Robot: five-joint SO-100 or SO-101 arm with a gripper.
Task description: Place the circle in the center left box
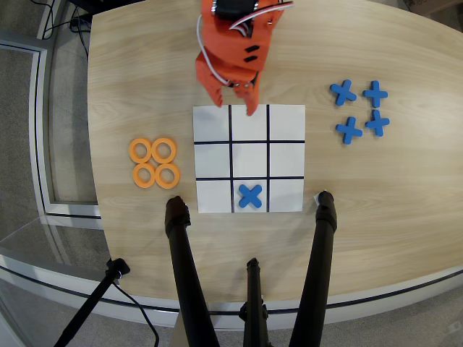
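The jaws of the gripper point(233, 103) are hanging parted and empty over the grid's top edge. The circle point(165, 150) is lying with three others on the tabletop point(376, 188), ungrasped; the center left box point(286, 159) is sitting bare.

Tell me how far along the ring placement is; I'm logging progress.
Barely started. Nothing is placed: the middle-row cell on the picture's right is bare, and all four orange rings sit together on the wood, left of the grid. In hand: nothing; the gripper is open and empty above the grid's top edge. One blue cross occupies the bottom middle cell. Left: reach a ring, grasp it, carry it to that cell.
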